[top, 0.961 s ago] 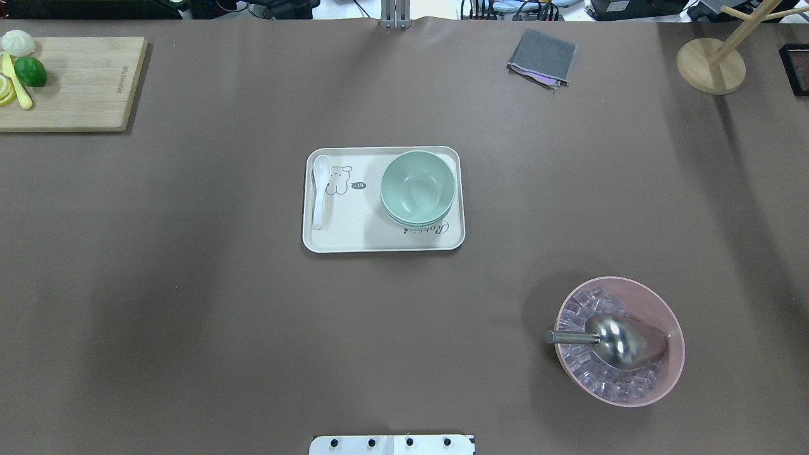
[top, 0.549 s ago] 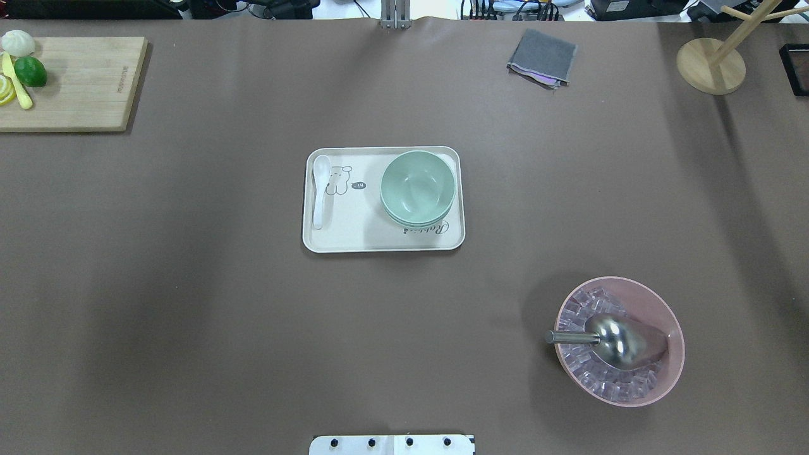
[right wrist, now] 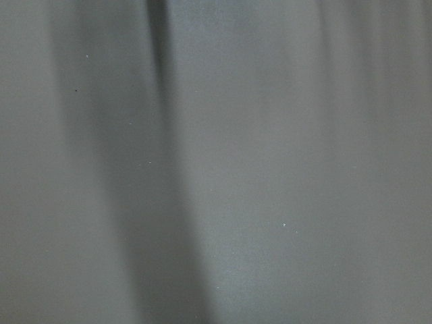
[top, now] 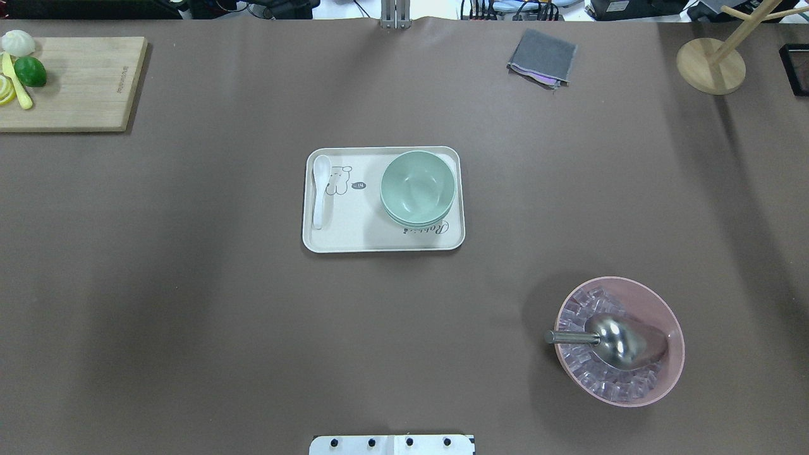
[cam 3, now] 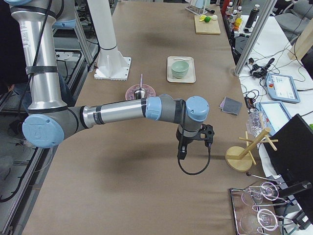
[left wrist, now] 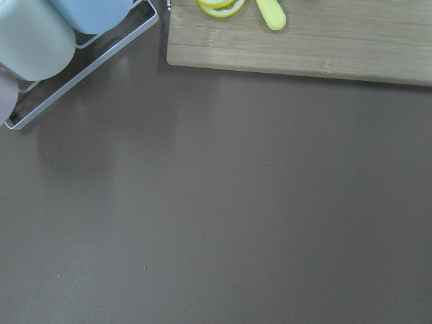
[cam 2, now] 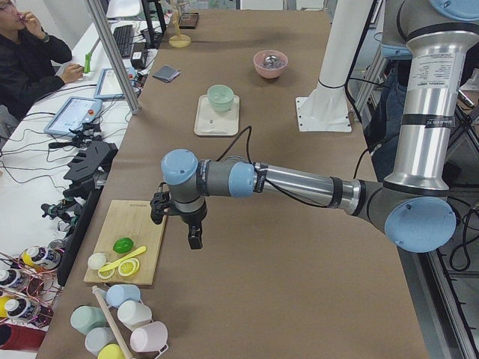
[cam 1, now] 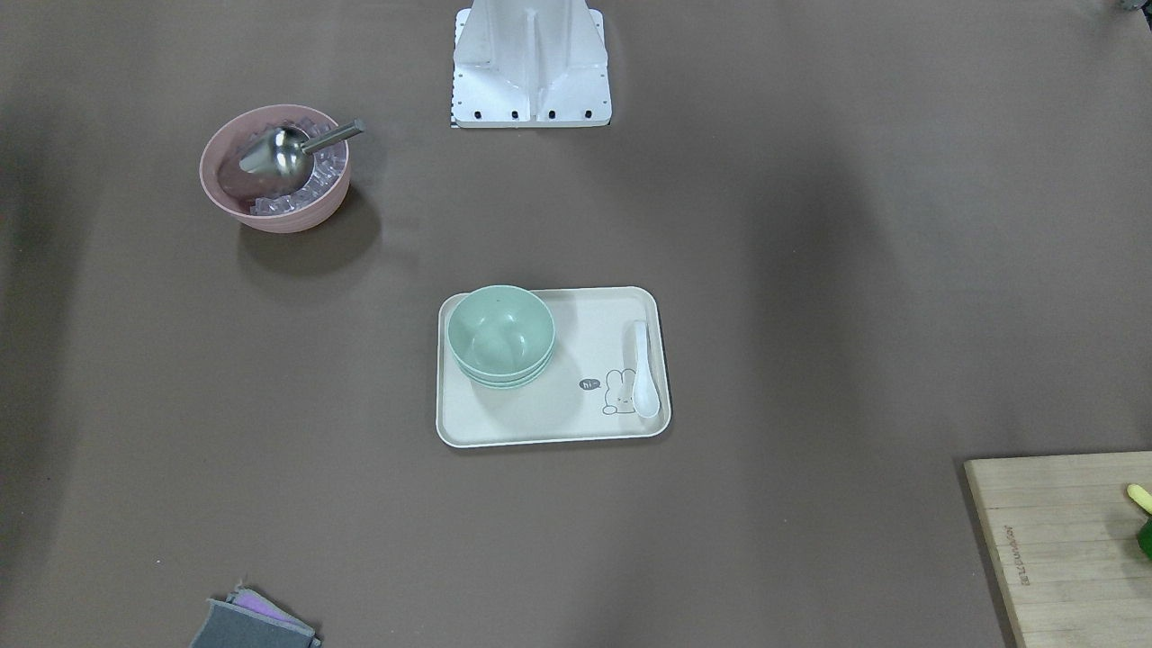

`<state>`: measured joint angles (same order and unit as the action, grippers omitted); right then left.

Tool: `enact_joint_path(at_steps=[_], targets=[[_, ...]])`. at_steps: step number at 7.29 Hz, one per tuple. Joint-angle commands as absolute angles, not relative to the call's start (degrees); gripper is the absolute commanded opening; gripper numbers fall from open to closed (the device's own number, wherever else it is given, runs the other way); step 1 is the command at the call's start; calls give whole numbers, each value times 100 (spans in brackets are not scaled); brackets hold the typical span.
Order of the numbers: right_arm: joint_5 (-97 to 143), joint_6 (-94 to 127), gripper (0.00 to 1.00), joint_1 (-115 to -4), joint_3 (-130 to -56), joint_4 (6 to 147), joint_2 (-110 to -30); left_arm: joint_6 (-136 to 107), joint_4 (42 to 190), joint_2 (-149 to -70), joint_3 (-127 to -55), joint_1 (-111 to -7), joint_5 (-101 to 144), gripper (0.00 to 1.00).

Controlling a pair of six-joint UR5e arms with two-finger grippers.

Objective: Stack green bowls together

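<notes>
The green bowls (top: 418,187) sit nested in one stack on the right part of a cream tray (top: 354,239) at the table's middle. The stack also shows in the front view (cam 1: 500,335) and both side views (cam 2: 220,96) (cam 3: 180,67). Neither gripper is in the overhead or front view. My left gripper (cam 2: 181,218) hangs over the table's left end near the cutting board, far from the bowls. My right gripper (cam 3: 193,138) hangs over the table's right end. I cannot tell whether either is open or shut.
A white spoon (top: 320,189) lies on the tray's left side. A pink bowl (top: 677,360) with ice and a metal scoop stands front right. A cutting board (top: 82,82) with fruit, a grey cloth (top: 542,57) and a wooden stand (top: 710,65) lie along the far edge. A cup rack (left wrist: 40,40) is beside the board.
</notes>
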<state>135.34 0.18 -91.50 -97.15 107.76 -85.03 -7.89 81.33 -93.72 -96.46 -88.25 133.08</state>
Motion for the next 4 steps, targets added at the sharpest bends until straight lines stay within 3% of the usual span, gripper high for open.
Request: enact_joint_path(at_steps=[1,4], targets=[[13526,18,100,-9149,-9729,10784,-8482,-791,8121,-9369,-9633,-8824,13315,98],[13535,18,100,-9149,-9791,10784,-8481,-791,8121,-9369,-9624,-8824,13324,98]])
